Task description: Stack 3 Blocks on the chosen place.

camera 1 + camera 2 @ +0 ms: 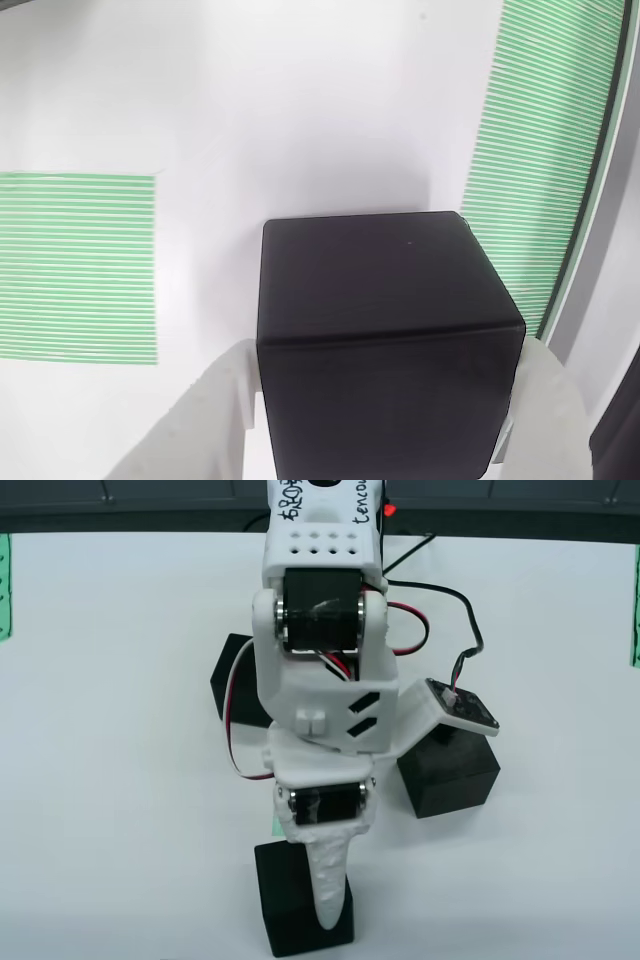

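White and matte, the surface (120, 730) fills the fixed view facing the arm, with a dark band along its far edge. At the centre stands the white arm (320, 670), its red and black cables (440, 600) looping off toward 2 o'clock. Its end effector (322, 895) points down at 6 o'clock, one white finger (326, 880) lying across the front of a black block (295, 905) which it holds there. A second block (450, 770) rests at 4 o'clock of the arm's middle, beneath the small camera board (462, 705); a third block (232, 685) peeks out at 9 o'clock behind the arm.

In the view that rides on the end effector, the block (385, 330) fills the lower centre, pinched between two white fingers (200, 420) (one at 7 o'clock, one at 5 o'clock) that press its side faces. A green-and-white striped patch (75, 265) lies at 9 o'clock, well apart from the block. Another striped patch (535, 150) runs up at 2 o'clock, just beside the block's far right corner.
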